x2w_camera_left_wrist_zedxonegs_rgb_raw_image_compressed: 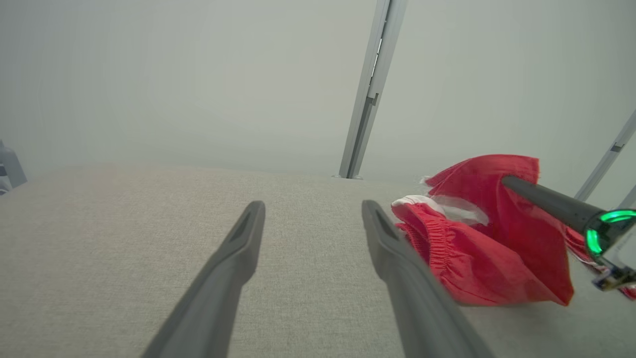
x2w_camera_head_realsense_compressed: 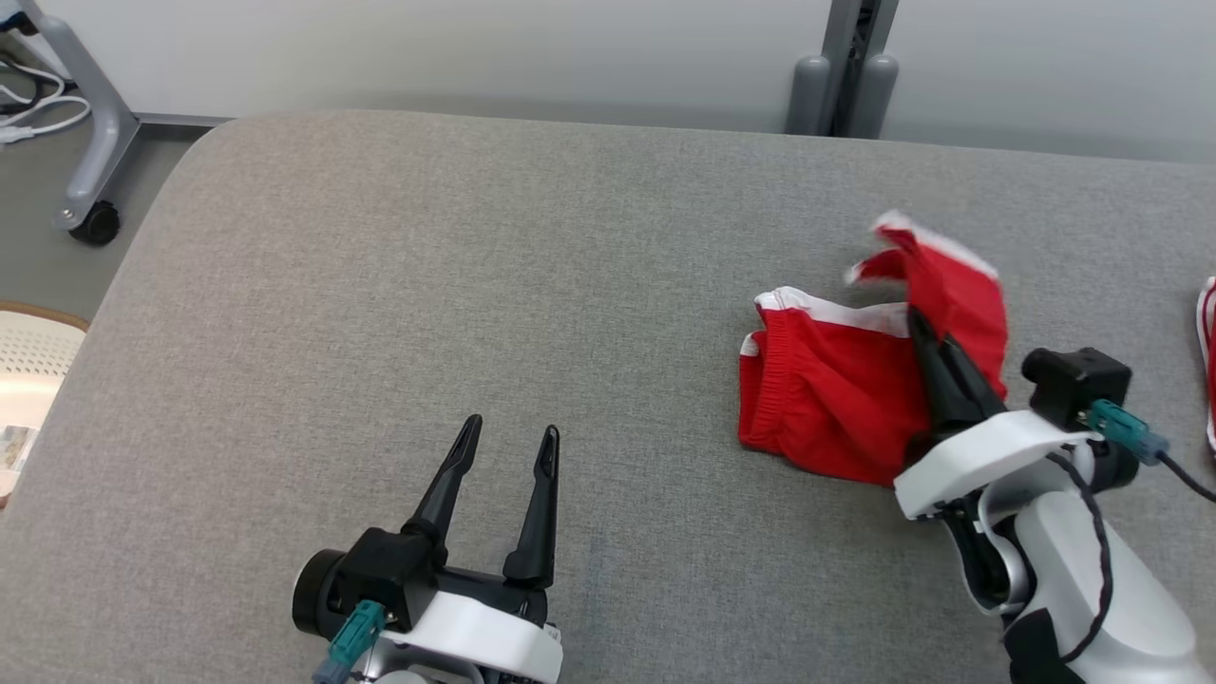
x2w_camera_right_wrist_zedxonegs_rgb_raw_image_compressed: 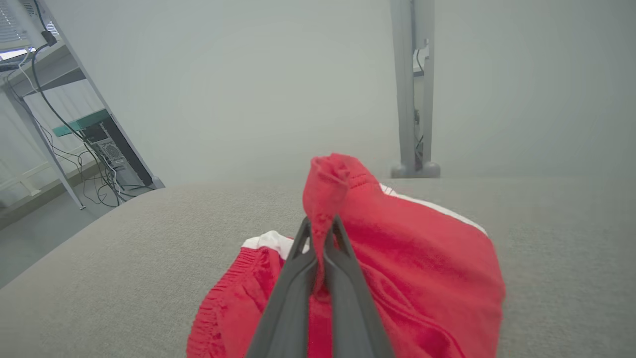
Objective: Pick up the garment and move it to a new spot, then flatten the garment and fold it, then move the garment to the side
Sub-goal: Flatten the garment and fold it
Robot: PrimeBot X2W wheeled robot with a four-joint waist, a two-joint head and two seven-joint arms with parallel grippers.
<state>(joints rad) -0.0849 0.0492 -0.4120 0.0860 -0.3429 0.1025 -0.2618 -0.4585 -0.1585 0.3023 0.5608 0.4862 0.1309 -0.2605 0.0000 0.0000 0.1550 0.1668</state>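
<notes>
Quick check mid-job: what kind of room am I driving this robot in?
Probably a robotics lab or test room, not a home: a big grey padded work table holding the red garment, a metal stand on casters, and a computer tower with loose cables.

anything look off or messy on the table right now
The red garment lies crumpled on the grey table, not flat: one part is lifted, pinched in the shut right pincer. Another red-and-white piece of cloth pokes in at the head view's right edge.
</notes>
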